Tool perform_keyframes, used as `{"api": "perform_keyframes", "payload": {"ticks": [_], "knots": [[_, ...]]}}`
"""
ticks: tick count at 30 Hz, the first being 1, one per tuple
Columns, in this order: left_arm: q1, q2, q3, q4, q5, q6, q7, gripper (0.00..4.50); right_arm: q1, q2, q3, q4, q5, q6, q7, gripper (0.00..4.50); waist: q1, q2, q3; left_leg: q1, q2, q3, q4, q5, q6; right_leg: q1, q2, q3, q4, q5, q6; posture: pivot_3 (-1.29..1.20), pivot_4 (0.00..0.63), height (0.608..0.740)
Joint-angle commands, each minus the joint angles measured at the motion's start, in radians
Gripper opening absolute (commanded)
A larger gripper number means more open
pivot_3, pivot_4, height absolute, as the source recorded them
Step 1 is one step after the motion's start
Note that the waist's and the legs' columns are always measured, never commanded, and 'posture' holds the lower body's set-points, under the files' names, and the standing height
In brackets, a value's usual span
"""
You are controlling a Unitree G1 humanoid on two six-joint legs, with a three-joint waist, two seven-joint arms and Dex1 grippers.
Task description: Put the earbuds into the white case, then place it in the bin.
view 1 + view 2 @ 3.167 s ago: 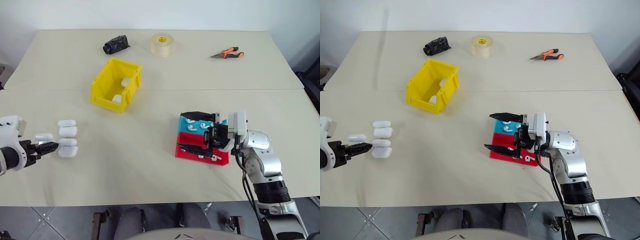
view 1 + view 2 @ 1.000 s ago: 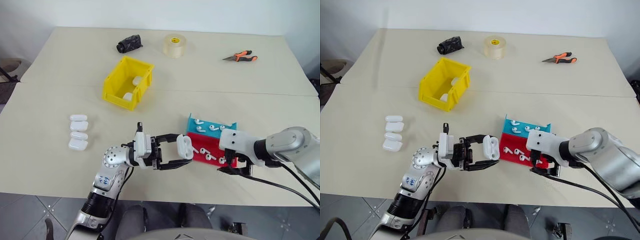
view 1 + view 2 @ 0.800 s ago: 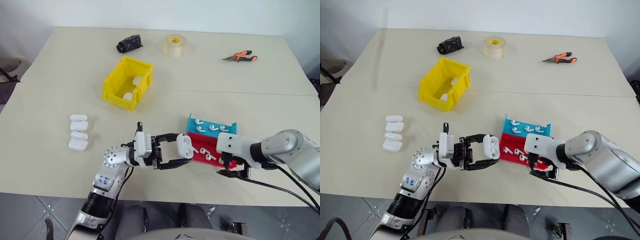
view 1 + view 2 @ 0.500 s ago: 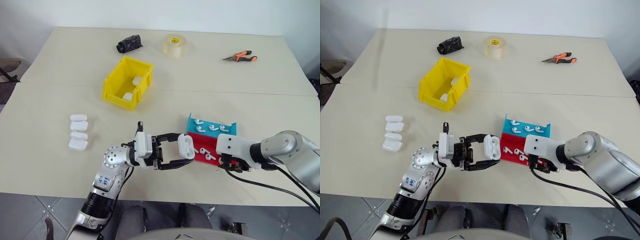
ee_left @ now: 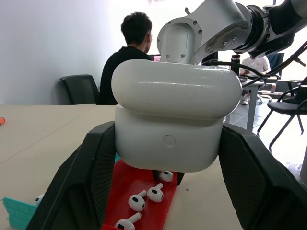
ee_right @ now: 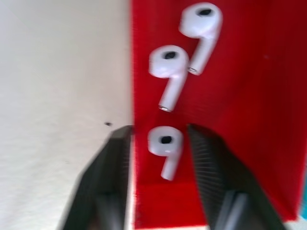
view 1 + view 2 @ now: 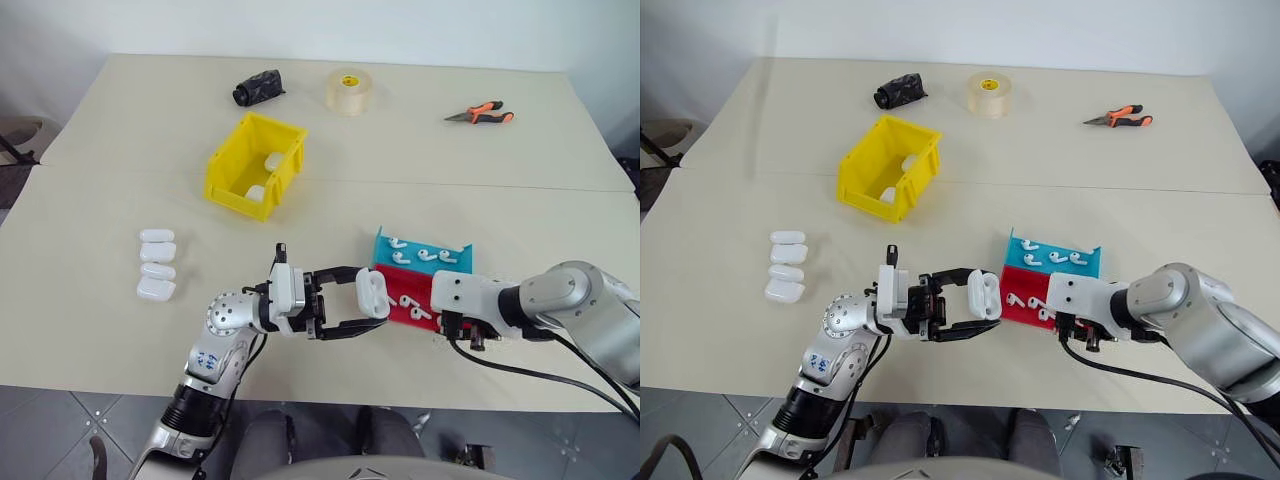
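L tool [image 7: 368, 305] was clamped on the white case [image 7: 370, 294], lid shut, held well above the table [image 7: 100, 180] w/ its fingers [image 5: 91, 177] on either side of the case body. Case sat just beside the red tray [image 7: 412, 305], on its left edge.

R tool [image 6: 160, 158] pointed down over the near end of the red tray; its fingers [image 6: 211, 167] stood part-way apart w/ one earbud [image 6: 165, 146] between them. From the wrist view I couldn't tell if they touched it. Two more earbuds [image 6: 169, 69] lay further along the same tray, close together.

Blue tray [image 7: 420, 252] touched the red one on the far side, w/ a few earbuds in it.

Yellow bin [image 7: 255, 165] stood well apart, toward the far left, w/ two white cases inside. Two spare cases [image 7: 157, 277] lay in a row at the left of the table. Tape roll [image 7: 349, 90], pliers [image 7: 482, 112] & a black bundle [image 7: 258, 86] lay along the far edge.

A person [image 5: 129, 52] sat in the background, back turned.
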Motion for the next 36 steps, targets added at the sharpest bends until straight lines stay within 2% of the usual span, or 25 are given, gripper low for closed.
{"api": "perform_keyframes", "payload": {"ticks": [1,15,18,24,29,36], "knots": [[0.005,-0.001,-0.003,-0.046,-0.01,0.0,0.008,2.81,0.011,0.01,0.008,0.007,-0.021,0.004,-0.002,0.99,0.0,0.0,0.0,0.0,0.0,0.0,0.0,0.0,0.0,0.0,0.0,0.0,0.0,0.0,0.0,0.0,0.15,0.74],[-0.004,0.011,0.007,-0.043,-0.029,0.014,-0.008,2.81,0.035,0.023,-0.07,-0.002,0.017,0.011,0.013,0.99,0.001,0.0,0.0,0.0,0.0,0.0,0.0,0.0,0.0,0.0,0.0,0.0,0.0,0.0,0.0,0.0,0.15,0.74],[0.001,0.013,0.006,-0.045,-0.029,0.017,-0.009,2.81,0.044,0.009,-0.097,-0.011,0.039,-0.003,0.041,1.67,0.001,0.0,0.0,0.0,0.0,0.0,0.0,0.0,0.0,0.0,0.0,0.0,0.0,0.0,0.0,0.0,0.15,0.74],[0.005,0.013,0.005,-0.046,-0.026,0.016,-0.006,2.81,0.021,0.021,-0.124,0.003,0.046,-0.004,0.041,3.66,0.002,0.0,0.0,0.0,0.0,0.0,0.0,0.0,0.0,0.0,0.0,0.0,0.0,0.0,0.0,0.0,0.15,0.74],[0.006,0.011,0.005,-0.043,-0.025,0.014,-0.004,2.81,-0.012,0.04,-0.123,-0.01,0.081,0.046,0.046,3.66,0.001,0.0,0.0,0.0,0.0,0.0,0.0,0.0,0.0,0.0,0.0,0.0,0.0,0.0,0.0,0.0,0.15,0.74],[0.005,0.009,0.003,-0.047,-0.023,0.016,0.001,2.81,-0.078,0.108,-0.058,-0.031,0.079,0.172,-0.029,3.66,0.002,0.0,0.0,-0.001,0.0,-0.001,0.001,0.0,0.0,0.0,0.0,0.0,0.0,0.0,0.0,0.0,0.15,0.74]]}}
